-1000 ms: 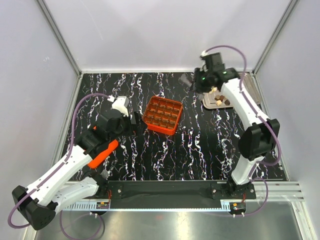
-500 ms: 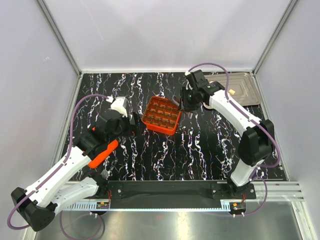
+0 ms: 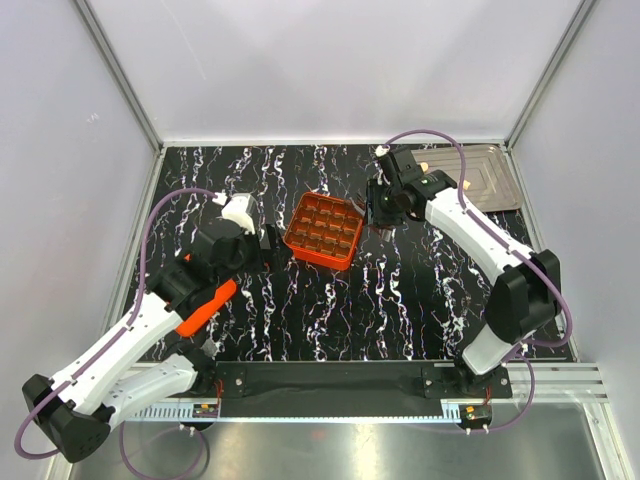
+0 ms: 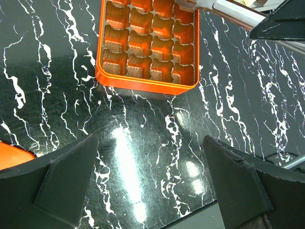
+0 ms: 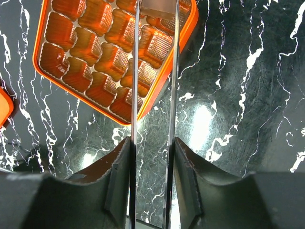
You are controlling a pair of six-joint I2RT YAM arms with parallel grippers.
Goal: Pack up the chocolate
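The orange grid box [image 3: 325, 231] sits mid-table; it also shows in the left wrist view [image 4: 147, 43] and the right wrist view [image 5: 109, 52]. Its cells look orange-brown, and I cannot tell whether any hold chocolate. My right gripper [image 3: 373, 214] hovers at the box's right edge. Its fingers carry two thin metal blades, and a small pale piece of chocolate [image 5: 158, 8] sits pinched between the tips [image 5: 157, 12]. My left gripper [image 3: 268, 240] is wide open and empty [image 4: 152, 191] over bare table left of the box. Some other chocolates show on the tray beside the right arm.
The silver metal tray [image 3: 495, 175] lies at the back right, partly under the right arm. An orange flat piece [image 3: 205, 305] lies under the left arm and shows at a frame edge [image 4: 9, 155]. Grey walls enclose the black marbled table [image 3: 400, 300].
My right gripper moved from the tray at the back right leftward to the box's right edge, then settled there. The left arm has barely moved.
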